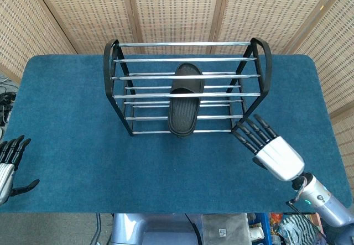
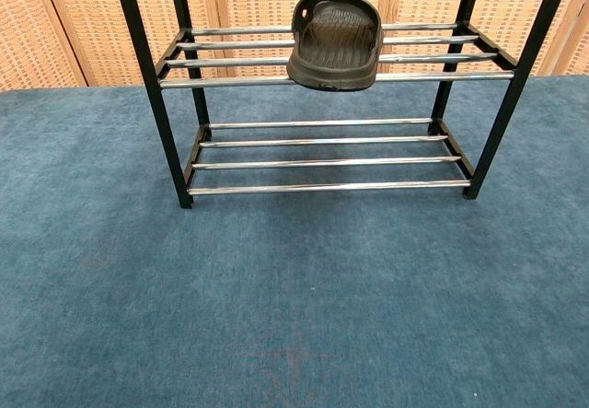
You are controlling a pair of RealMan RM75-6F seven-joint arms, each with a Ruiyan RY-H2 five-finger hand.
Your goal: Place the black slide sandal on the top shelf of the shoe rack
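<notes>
The black slide sandal (image 1: 185, 100) lies across the middle shelf of the black and chrome shoe rack (image 1: 115, 79), its heel end jutting over the front rail. In the chest view the sandal (image 2: 335, 41) sits on the middle shelf of the rack (image 2: 153, 95), sole down. My right hand (image 1: 266, 146) hovers in front of the rack's right end, fingers spread, holding nothing and well apart from the sandal. My left hand (image 1: 9, 162) rests at the table's front left edge, fingers apart and empty.
The blue carpeted table (image 1: 66, 129) stretches around the rack. Woven wicker screens (image 1: 177, 7) stand behind it. The rack's lower shelf (image 2: 322, 155) holds nothing.
</notes>
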